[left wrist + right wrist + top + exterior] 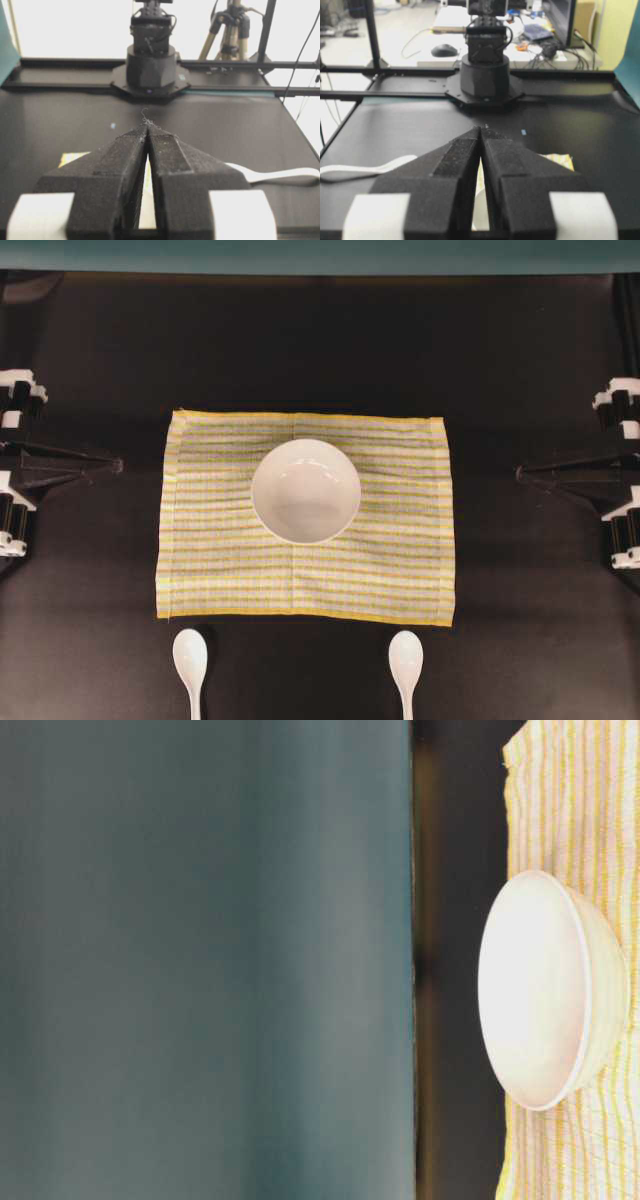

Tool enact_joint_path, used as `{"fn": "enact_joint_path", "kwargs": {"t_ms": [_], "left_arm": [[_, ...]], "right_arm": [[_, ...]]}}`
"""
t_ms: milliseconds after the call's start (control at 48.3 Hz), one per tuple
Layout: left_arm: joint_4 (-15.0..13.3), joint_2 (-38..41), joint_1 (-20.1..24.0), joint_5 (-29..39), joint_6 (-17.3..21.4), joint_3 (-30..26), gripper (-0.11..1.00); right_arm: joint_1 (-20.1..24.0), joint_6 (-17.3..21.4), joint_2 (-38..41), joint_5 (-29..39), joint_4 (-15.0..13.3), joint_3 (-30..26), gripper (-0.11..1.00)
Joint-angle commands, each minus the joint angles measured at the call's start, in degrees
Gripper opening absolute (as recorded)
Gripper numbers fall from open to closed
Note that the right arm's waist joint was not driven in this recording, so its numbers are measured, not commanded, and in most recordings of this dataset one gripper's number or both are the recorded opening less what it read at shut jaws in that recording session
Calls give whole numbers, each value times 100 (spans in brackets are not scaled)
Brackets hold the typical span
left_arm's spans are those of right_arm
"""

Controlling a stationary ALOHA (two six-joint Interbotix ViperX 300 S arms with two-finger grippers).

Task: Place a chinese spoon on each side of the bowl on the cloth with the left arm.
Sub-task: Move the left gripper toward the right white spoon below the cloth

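**Starting the First Spoon Pick with the Left Arm**

Overhead view: The bowl (305, 490) sits on the cloth (400, 560), slightly toward its far edge, with bare cloth on both sides of it. Two Chinese spoons lie on the black counter (100, 360) just beyond the near hem of the cloth, handles pointing away from it: the left spoon (190, 655) and the right spoon (405, 658). Neither is on the cloth yet. The left gripper (115, 466) is parked at the left edge, well apart from both spoons; the right gripper (520, 472) mirrors it at the right edge.

Table-level view: The bowl stands upright and level on the cloth, which shows slight wrinkles. Keep clear of the bowl rim when setting spoons down.

Left wrist view: The jaws are closed tip to tip and hold nothing. A spoon handle (280, 174) lies on the counter off to the right. Open the jaws fully before descending, and align them across the narrow handle, not the glossy scoop, which is likely to slip.

Right wrist view: These jaws are likewise closed and empty; this arm should stay parked.
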Motion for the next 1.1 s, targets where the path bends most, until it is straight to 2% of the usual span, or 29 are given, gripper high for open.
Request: {"fn": "enact_joint_path", "kwargs": {"t_ms": [0,62,145,373,559,684,870,974,1077], "left_arm": [[211,352,-501,97,-466,-272,5],[211,606,-615,176,-967,-404,3],[211,905,-659,167,-1661,-527,0],[211,1784,-721,158,-3410,-809,0],[220,2619,-817,123,-4359,-1213,1],[220,3349,-923,0,-4570,-1714,2],[220,4544,-1046,-9,-4588,-2566,15],[220,5203,-1134,53,-4570,-3085,29],[229,5704,-1178,158,-4544,-3498,52]], "right_arm": [[0,-70,88,0,0,-44,3],[0,-79,114,123,9,-18,7],[9,-88,141,396,9,-18,0],[0,-62,185,888,9,-9,0],[0,-105,185,976,9,-9,0],[0,-105,141,976,9,0,0],[0,-79,132,1002,0,18,0],[0,-53,132,1002,9,35,0],[0,-26,123,1002,9,70,0]]}}
